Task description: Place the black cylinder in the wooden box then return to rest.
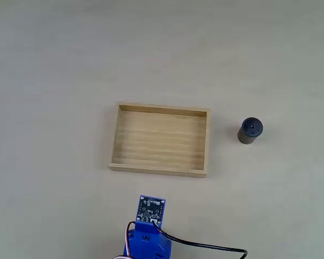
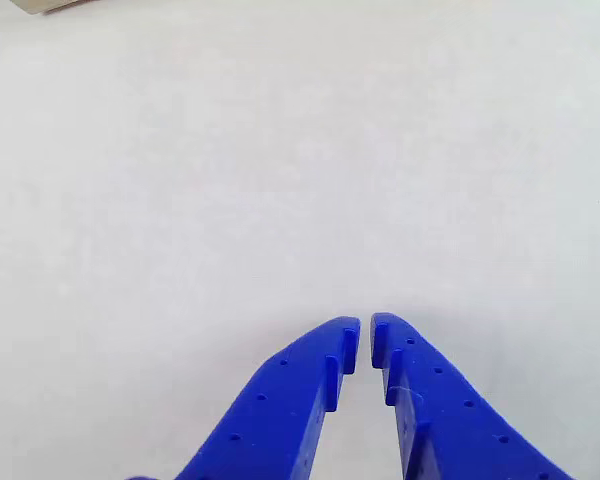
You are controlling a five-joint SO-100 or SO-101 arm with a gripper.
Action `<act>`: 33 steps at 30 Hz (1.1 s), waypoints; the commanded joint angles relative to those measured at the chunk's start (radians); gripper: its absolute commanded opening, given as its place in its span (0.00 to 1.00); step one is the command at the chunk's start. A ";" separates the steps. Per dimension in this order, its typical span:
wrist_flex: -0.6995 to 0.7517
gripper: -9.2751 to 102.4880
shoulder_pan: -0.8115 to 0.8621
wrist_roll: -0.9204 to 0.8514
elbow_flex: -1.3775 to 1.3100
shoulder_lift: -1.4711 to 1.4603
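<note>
The blue gripper (image 2: 365, 330), nearly closed and empty, hovers over bare table. Nothing is done: the black cylinder (image 1: 250, 131) stands at three o'clock of the empty wooden box (image 1: 160, 169).

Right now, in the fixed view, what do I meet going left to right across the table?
Box → cylinder, standing apart on the table to the box's right. The arm's blue wrist overlaps the box's span, so it is left out.

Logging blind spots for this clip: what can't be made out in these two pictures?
- Arm: cut off by the fixed view's bottom edge.
- Black cylinder: its base is hidden behind its own top.
- Wooden box: the near wall's inner face is hidden.
- Gripper: the other view's bottom edge cuts off the fingers' rear.
</note>
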 commanded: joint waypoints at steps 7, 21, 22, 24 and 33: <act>0.002 0.08 -0.025 -0.003 0.031 -0.012; -0.204 0.08 0.170 0.063 -0.087 0.176; -0.219 0.08 0.189 0.094 -0.106 0.198; -0.255 0.09 0.229 0.109 -0.147 0.239; -0.476 0.23 0.402 0.166 -0.321 0.522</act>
